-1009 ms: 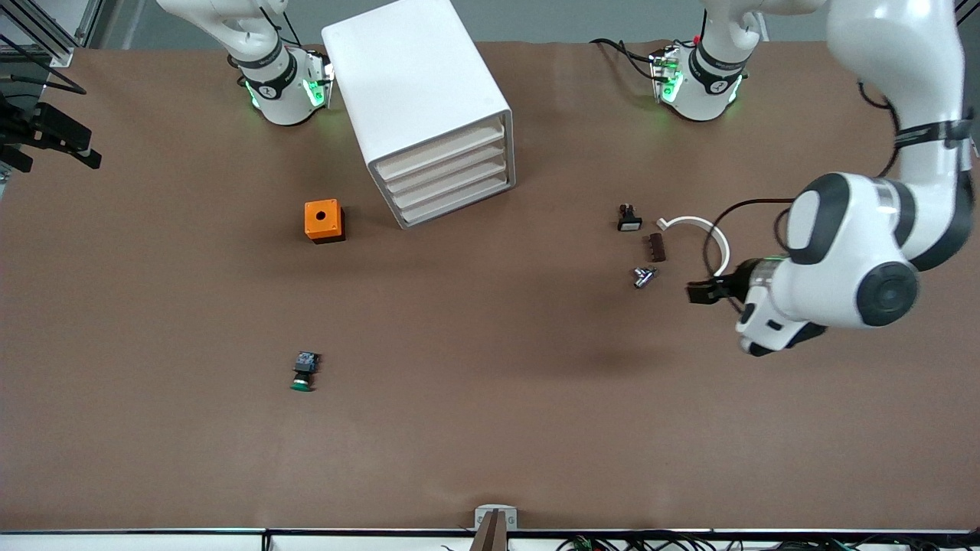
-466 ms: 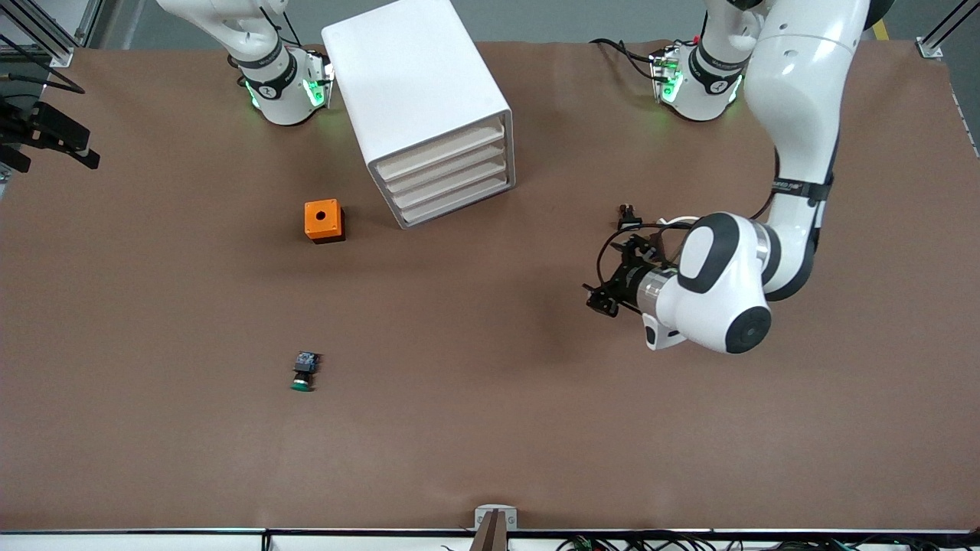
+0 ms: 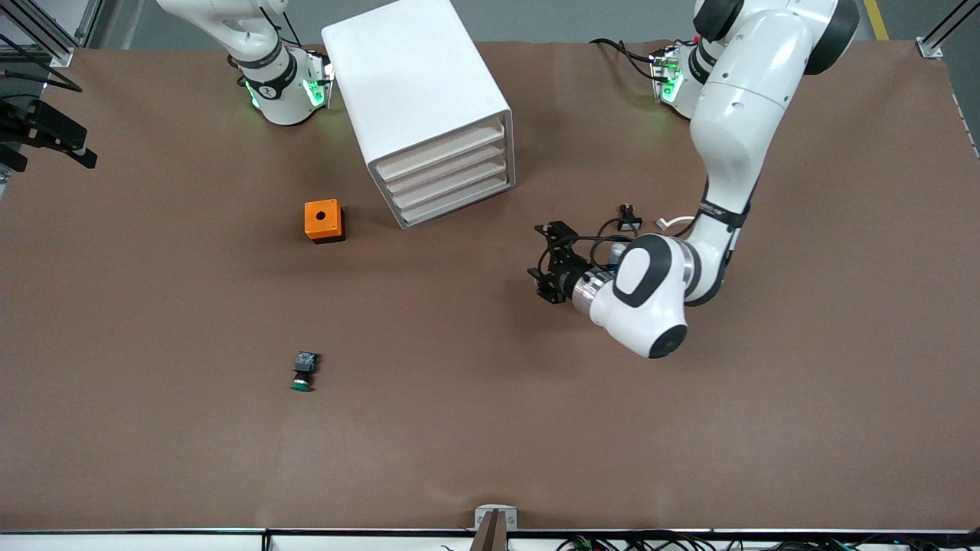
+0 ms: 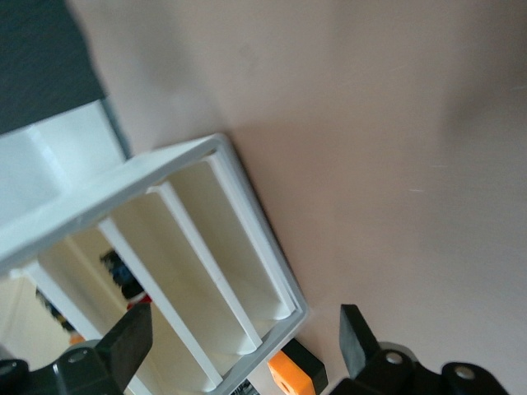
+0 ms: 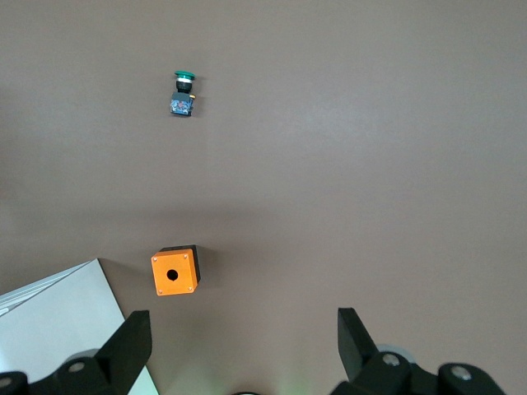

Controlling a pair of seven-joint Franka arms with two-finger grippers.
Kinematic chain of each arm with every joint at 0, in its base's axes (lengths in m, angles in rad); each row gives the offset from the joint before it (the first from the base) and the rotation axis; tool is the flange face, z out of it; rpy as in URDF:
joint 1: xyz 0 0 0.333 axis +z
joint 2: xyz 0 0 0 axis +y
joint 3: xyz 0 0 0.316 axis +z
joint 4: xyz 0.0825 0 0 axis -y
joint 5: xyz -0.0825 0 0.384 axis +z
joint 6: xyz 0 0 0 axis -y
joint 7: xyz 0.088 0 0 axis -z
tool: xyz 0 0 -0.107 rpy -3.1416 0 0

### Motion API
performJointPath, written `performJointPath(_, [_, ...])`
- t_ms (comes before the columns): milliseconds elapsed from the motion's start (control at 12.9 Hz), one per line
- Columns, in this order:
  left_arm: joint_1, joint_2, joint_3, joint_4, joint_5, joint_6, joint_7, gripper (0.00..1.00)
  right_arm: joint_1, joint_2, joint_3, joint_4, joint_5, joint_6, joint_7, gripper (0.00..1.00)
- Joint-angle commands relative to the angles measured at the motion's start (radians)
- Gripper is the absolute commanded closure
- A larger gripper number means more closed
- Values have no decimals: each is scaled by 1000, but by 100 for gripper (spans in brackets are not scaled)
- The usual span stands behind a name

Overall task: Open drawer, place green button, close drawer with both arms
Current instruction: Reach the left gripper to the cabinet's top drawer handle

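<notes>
The white cabinet [image 3: 417, 99] stands near the robots' bases, its four drawers [image 3: 452, 177] all shut. In the left wrist view the drawer fronts [image 4: 177, 263] fill part of the space between the fingers. My left gripper [image 3: 540, 259] [image 4: 245, 344] hovers open and empty over the table in front of the drawers. The green-capped button [image 3: 303, 372] [image 5: 184, 92] lies on the table, nearer the front camera than the orange cube. My right gripper [image 5: 239, 341] is open and empty, high over the table above the cube; the front view shows it at the left edge.
An orange cube [image 3: 324, 220] [image 5: 174, 272] [image 4: 290, 380] with a round hole sits beside the cabinet. A black switch [image 3: 629, 218] and a white curved piece [image 3: 674, 223] lie by the left arm's forearm. A metal bracket [image 3: 495, 519] sits at the table's front edge.
The left arm has swung from its own end of the table, over the small parts, toward the cabinet front, with its gripper still open. The right arm has not moved.
</notes>
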Motion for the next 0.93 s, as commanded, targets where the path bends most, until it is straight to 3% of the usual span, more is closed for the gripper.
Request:
performJointPath(0, [-5, 64, -56, 36, -35, -30, -144, 0, -5, -15, 3, 3, 3, 0, 8, 0])
performJointPath(233, [-44, 116, -62, 29, -83, -31, -202, 4, -5, -13, 3, 5, 3, -1, 8, 0])
performJointPath(388, [-73, 147, -64, 29, -130, -65, -231, 20, -5, -10, 3, 10, 1, -9, -5, 0])
performJointPath(543, [-97, 164, -64, 25, -178, -97, -233, 28, -8, -4, 1, 16, 0, -8, -5, 0])
performJointPath(854, [-153, 196, -62, 13, -207, -163, -245, 33, -24, 75, -3, 33, -14, 5, -27, 0])
